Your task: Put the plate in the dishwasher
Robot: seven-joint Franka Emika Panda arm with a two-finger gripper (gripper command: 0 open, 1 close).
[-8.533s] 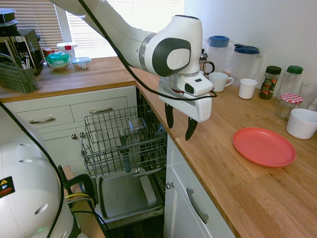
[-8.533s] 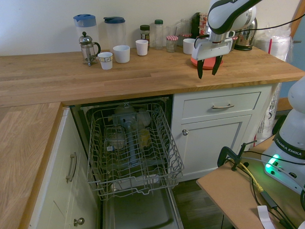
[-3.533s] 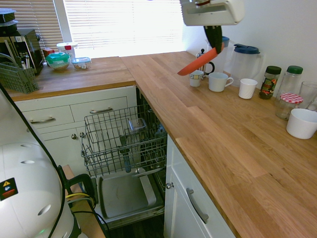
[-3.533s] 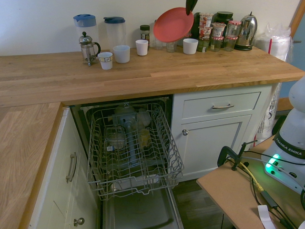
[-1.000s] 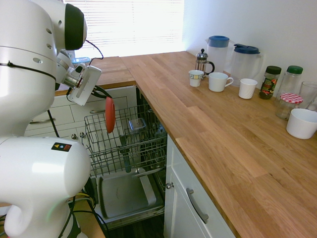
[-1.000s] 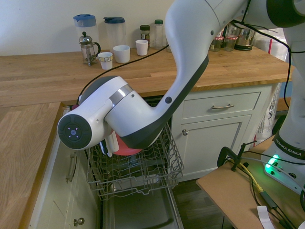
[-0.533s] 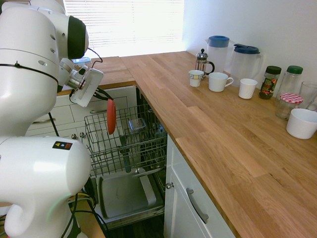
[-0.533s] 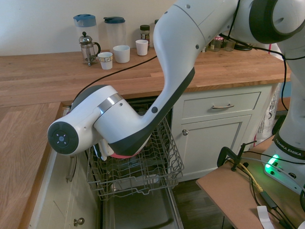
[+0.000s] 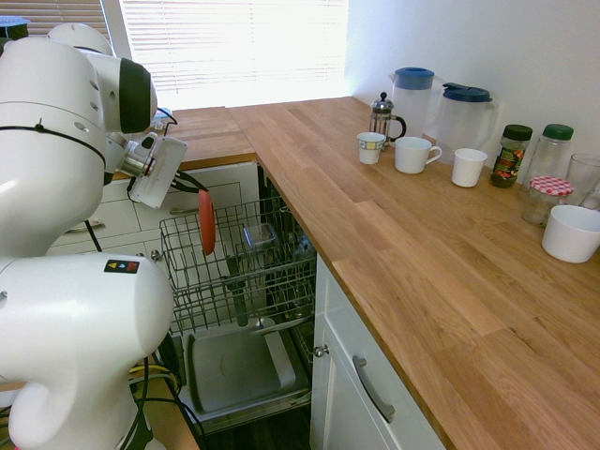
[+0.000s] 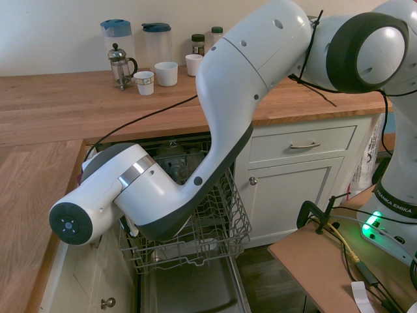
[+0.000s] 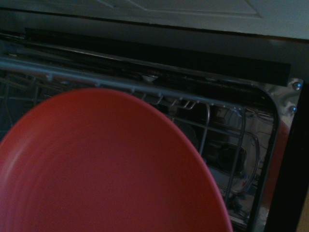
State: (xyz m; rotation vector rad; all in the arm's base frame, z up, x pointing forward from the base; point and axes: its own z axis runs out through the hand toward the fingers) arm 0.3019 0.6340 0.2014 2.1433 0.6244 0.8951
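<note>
Two jugs [image 9: 441,103], three cups [image 9: 413,154]

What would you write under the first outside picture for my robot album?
The gripper holds the red plate on edge above the dishwasher's pulled-out wire rack.

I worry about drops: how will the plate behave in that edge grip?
The plate looks stiff: it hangs on edge above the rack without sagging. Probably light, since an edge pinch carries it. Its smooth face may slip.

"FRANKA EMIKA" reads on the white robot base [image 10: 395,195]
</note>
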